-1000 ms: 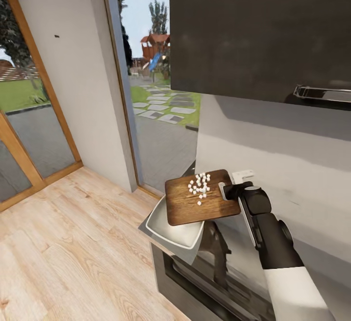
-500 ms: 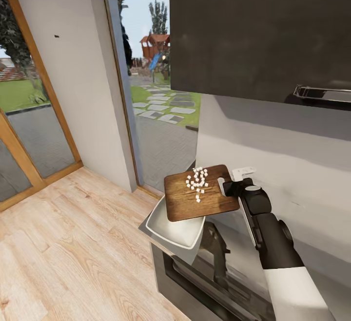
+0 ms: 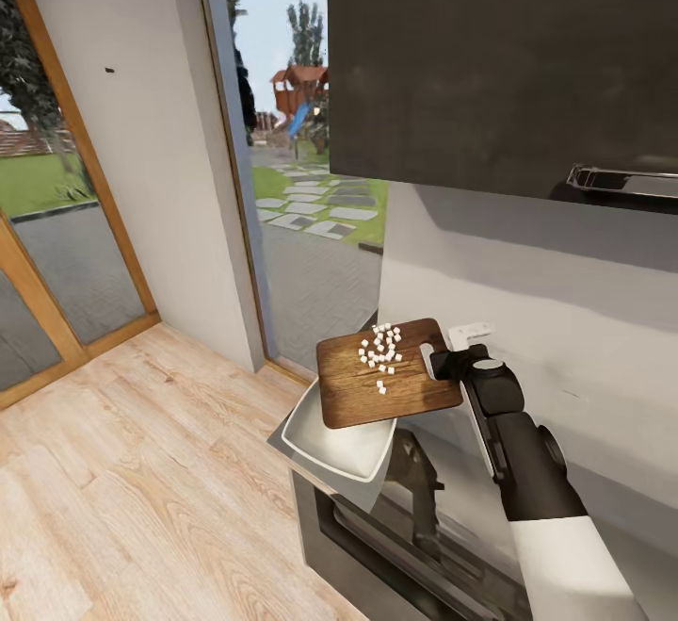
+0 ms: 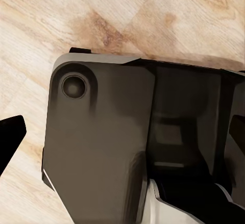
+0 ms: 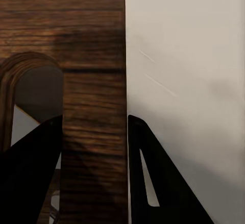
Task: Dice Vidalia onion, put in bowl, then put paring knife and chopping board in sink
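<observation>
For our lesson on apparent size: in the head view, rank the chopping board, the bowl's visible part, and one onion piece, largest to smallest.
1. chopping board, largest.
2. bowl; the board hides part of it, so its whole size is unsure.
3. onion piece, by far the smallest.

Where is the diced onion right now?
In the head view, the diced onion sits on the far part of the chopping board, which the right gripper holds by its handle end above the white bowl.
</observation>
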Robot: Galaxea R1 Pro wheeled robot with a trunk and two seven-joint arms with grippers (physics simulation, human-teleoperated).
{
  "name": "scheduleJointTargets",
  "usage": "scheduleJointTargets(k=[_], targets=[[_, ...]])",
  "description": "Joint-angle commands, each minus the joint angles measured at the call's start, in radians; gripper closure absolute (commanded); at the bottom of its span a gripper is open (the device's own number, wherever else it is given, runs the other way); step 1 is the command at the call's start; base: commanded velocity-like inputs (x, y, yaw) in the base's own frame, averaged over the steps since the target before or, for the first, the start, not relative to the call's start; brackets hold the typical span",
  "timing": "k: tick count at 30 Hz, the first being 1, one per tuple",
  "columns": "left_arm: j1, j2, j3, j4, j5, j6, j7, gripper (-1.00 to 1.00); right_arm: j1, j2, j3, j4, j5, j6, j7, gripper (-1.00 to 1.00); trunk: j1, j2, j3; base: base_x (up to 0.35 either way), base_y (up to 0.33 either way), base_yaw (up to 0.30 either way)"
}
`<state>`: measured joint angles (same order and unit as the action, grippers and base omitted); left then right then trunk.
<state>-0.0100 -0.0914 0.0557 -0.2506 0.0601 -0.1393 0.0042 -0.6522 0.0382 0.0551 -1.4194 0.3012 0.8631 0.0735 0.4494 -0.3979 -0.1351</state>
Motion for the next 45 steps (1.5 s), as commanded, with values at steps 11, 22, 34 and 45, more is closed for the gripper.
scheduleJointTargets(k=[11, 22, 34, 45], targets=[[-0.001, -0.001, 0.004, 0.001, 0.006, -0.003, -0.001, -1.0, -0.001, 0.0, 0.0, -0.001, 0.01, 0.003, 0.007, 1.0, 0.001, -0.002, -0.002, 0.0, 0.0, 0.0], [-0.001, -0.001, 0.004, 0.001, 0.006, -0.003, -0.001, -1.0, -0.001, 0.0, 0.0, -0.001, 0.012, -0.046, 0.005, 1.0, 0.001, -0.002, -0.002, 0.0, 0.0, 0.0], [-0.001, -0.001, 0.004, 0.001, 0.006, -0.003, -0.001, -1.0, -0.001, -0.007, -0.001, -0.001, 0.012, -0.072, 0.005, 1.0, 0.001, -0.002, -0.002, 0.0, 0.0, 0.0], [-0.001, -0.001, 0.004, 0.001, 0.006, -0.003, -0.001, -1.0, -0.001, -0.009, -0.003, -0.001, 0.012, -0.073, 0.005, 1.0, 0.001, -0.002, -0.002, 0.0, 0.0, 0.0]])
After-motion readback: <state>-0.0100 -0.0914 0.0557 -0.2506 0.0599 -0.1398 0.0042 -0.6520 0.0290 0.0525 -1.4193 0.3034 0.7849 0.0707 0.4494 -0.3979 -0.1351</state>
